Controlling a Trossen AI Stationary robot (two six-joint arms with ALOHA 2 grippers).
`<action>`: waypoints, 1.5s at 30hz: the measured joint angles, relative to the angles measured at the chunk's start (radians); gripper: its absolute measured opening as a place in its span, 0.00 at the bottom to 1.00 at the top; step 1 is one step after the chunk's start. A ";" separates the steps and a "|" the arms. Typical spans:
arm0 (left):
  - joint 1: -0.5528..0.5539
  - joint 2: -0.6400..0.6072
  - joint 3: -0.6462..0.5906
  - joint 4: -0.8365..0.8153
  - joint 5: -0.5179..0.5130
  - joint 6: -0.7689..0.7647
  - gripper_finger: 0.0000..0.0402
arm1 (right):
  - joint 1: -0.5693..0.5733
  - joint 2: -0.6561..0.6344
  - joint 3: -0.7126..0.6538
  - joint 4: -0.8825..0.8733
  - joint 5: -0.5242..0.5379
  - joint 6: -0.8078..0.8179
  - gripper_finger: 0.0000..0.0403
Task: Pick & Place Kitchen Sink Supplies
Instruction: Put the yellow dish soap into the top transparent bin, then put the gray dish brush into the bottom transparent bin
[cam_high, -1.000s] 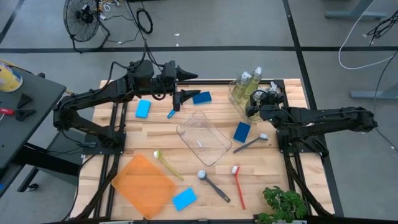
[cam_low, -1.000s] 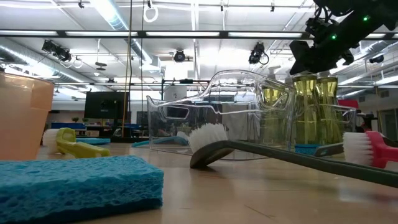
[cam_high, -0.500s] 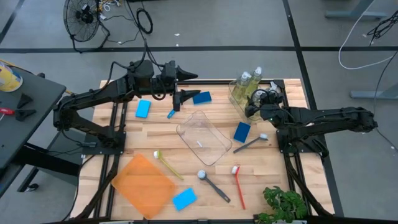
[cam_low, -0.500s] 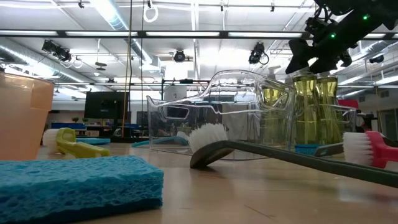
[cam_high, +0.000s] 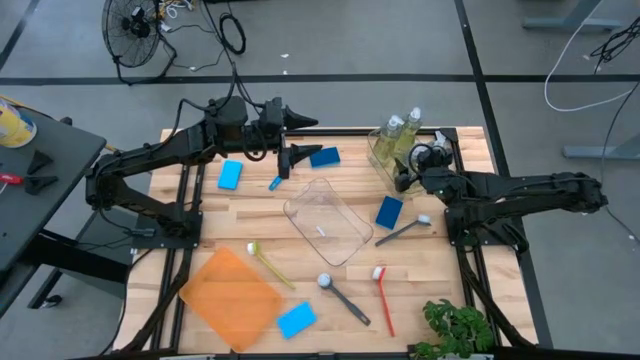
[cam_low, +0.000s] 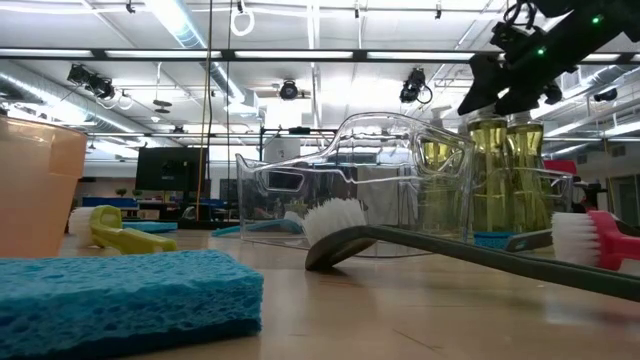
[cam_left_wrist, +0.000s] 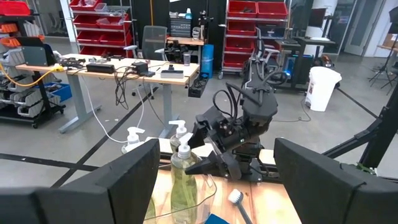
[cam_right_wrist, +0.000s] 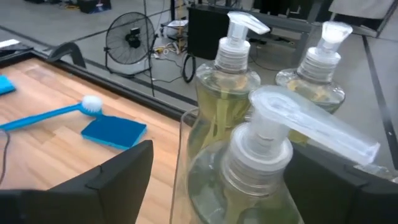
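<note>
1. The right end effector (cam_high: 404, 172) hangs above the clear tub (cam_high: 385, 158) at the table's far right corner, its two fingers spread apart with a soap bottle's pump top between them.
2. Four soap bottles stand upright in that tub; the right wrist view shows the nearest soap bottle (cam_right_wrist: 258, 180) directly ahead between the fingers, with two more behind it.
3. In the low view the same end effector (cam_low: 505, 92) sits just over the bottles' pump heads; whether it touches them cannot be told.
4. The left end effector (cam_high: 287, 165) hovers over the far middle of the table (cam_high: 240, 225), fingers apart and empty, just beside a blue sponge (cam_high: 324, 156) and a blue brush (cam_high: 274, 183).
5. A second blue sponge (cam_high: 230, 175) lies near the left arm, a third (cam_high: 389, 211) lies beside the grey brush (cam_high: 403, 230) on the right, and a fourth (cam_high: 297, 320) lies at the near edge.
6. An empty clear tub (cam_high: 327, 221) sits mid-table.
7. Nearer the front lie a yellow-green brush (cam_high: 269, 264), a dark-handled brush (cam_high: 343, 296) and a red brush (cam_high: 384, 298).
8. An orange tray (cam_high: 231, 297) rests at the near left corner.
</note>
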 joint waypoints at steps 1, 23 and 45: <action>0.000 0.000 0.000 0.000 0.000 0.000 0.79 | 0.003 -0.005 0.000 -0.008 0.000 -0.004 0.84; 0.000 0.000 0.000 0.000 -0.011 -0.003 0.79 | 0.129 -0.113 0.031 -0.234 0.052 -0.014 0.79; 0.000 0.000 0.000 0.000 -0.011 0.000 0.79 | 0.131 -0.124 0.222 -0.605 -0.526 0.134 0.79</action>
